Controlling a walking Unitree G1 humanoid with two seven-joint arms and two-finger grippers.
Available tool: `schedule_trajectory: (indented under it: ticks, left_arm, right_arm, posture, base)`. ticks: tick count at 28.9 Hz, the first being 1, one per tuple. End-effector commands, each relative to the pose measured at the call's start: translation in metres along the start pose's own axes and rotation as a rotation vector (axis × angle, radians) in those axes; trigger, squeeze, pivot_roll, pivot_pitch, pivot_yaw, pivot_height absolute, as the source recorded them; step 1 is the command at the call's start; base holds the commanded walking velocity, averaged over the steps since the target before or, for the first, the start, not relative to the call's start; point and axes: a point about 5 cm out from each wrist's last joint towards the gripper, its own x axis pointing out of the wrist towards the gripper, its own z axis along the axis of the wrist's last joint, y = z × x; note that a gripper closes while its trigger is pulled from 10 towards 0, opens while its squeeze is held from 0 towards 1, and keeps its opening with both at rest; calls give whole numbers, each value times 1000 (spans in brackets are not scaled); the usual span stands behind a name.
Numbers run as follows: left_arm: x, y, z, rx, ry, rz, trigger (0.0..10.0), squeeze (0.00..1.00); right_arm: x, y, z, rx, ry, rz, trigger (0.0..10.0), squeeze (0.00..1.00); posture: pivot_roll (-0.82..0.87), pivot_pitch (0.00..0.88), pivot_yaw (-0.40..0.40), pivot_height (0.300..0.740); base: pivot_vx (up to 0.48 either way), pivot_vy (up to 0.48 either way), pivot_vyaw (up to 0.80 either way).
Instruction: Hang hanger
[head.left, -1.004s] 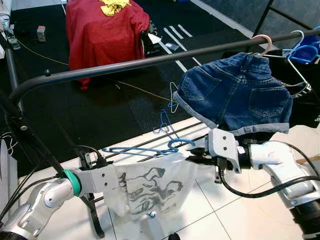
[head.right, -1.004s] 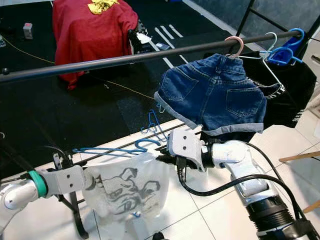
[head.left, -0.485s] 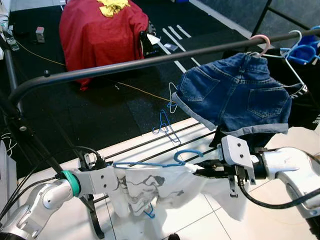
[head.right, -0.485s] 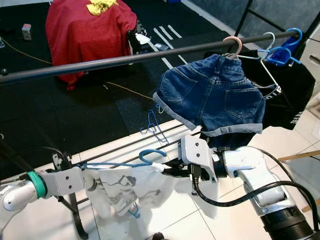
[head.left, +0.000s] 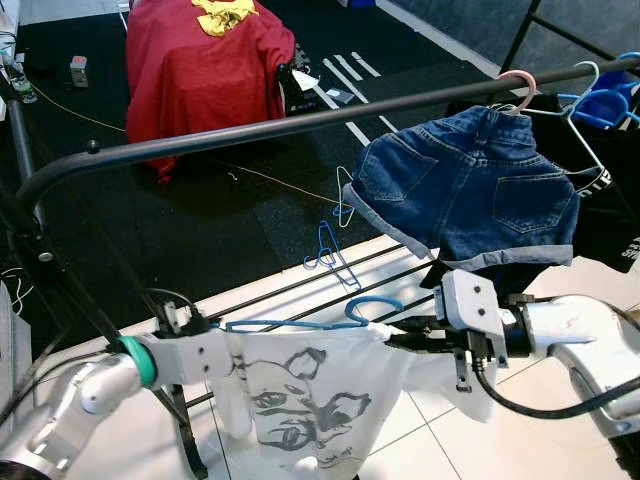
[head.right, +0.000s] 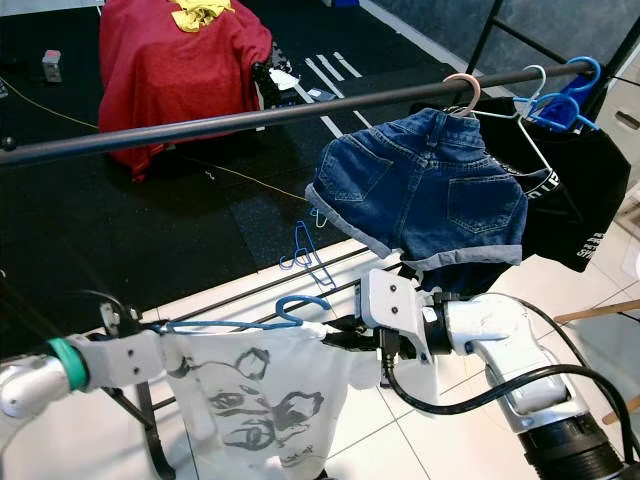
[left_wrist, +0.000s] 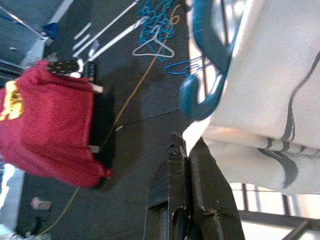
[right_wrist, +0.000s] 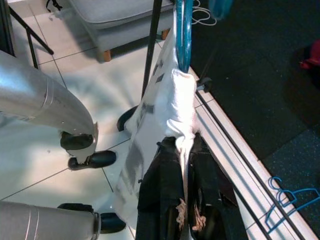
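A blue hanger (head.left: 300, 323) carries a white T-shirt (head.left: 300, 405) with a dark printed face, and its hook (head.left: 372, 304) points up. The hanger lies level, well below the black clothes rail (head.left: 300, 122). My left gripper (head.left: 222, 346) is shut on the shirt's left shoulder. In the left wrist view its fingers (left_wrist: 200, 175) pinch white cloth beside the blue hook (left_wrist: 202, 75). My right gripper (head.left: 388, 336) is shut on the right shoulder. In the right wrist view its fingers (right_wrist: 167, 200) clamp the bunched cloth (right_wrist: 181, 105) under the hanger (right_wrist: 183, 30).
Denim shorts (head.left: 470, 195) hang on a pink hanger (head.left: 522, 86) at the rail's right, with a black garment (head.right: 570, 195) and blue hangers (head.right: 570, 100) beyond. Spare hangers (head.left: 332, 250) lie on the dark floor. A red-draped object (head.left: 210, 70) stands behind. The rack's lower bars (head.left: 300, 285) run under the shirt.
The shirt was bunched and skewed between the grippers and now hangs flat with its print facing me. My right gripper has drawn its end out to the right.
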Motion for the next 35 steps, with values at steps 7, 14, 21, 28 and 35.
schedule_trajectory:
  ticks: [7, 14, 21, 28, 35]
  left_arm:
    - [-9, -2, -3, 13, 21, 30, 8824, 0]
    - [-11, -4, -1, 5, 18, 31, 8824, 0]
    - [-17, -10, -1, 24, 21, -13, 7882, 0]
    - [-19, -9, -2, 29, 29, -7, 7490, 0]
    - [-18, -4, -3, 36, 36, 5, 7569, 0]
  right_arm:
    - [11, 9, 0, 16, -30, 23, 0, 0]
    - [17, 8, 0, 11, -40, 16, 0, 0]
    - [15, -7, 1, -46, -26, -86, 0, 0]
    - [13, -5, -4, -30, -3, -69, 0, 0]
    - [16, -1, -2, -18, -28, -49, 0, 0]
  posture:
    - [-95, 199, 43, 740]
    - [-87, 213, 47, 740]
    - [-87, 222, 57, 740]
    - [-76, 210, 65, 740]
    - [-75, 208, 67, 740]
  base:
    - [0, 0, 0]
    - [0, 0, 0]
    - [0, 0, 0]
    - [0, 0, 0]
    - [0, 0, 0]
